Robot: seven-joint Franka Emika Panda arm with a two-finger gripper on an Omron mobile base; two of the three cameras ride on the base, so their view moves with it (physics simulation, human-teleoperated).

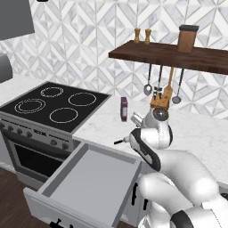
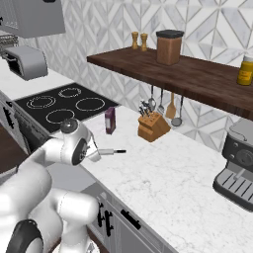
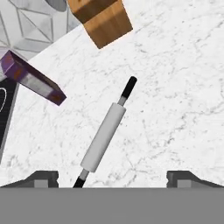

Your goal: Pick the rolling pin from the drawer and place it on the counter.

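**Rolling pin lies on the desk, end effector open above it**

The rolling pin (image 3: 104,137) lies flat on the white marble desk (image 3: 175,100), below the end effector (image 3: 112,178) and ahead of its two finger tips (image 3: 43,178), which stand far apart and do not touch it. In the hand view the pin runs diagonally, one dark handle close to the end effector and the other pointing away toward the wooden knife block (image 3: 103,17). A small purple box (image 3: 33,78) stands to one side of the pin, well apart from it. In the right base view one dark handle of the pin (image 2: 114,151) shows just past the robot's wrist, on the desk near the front edge.

The drawer (image 1: 87,185) is pulled out below and in front of the desk, under the arm, and its inside looks empty.

My judgement is that the placing step is at its end: the pin is out of the drawer, it rests on the desk, and nothing clamps it. The task looks almost complete. The next move probably calls only for lifting the end effector straight up, away from the pin, without brushing it, because a round pin can roll easily toward the desk edge. The fingers should remain wide during the retreat.
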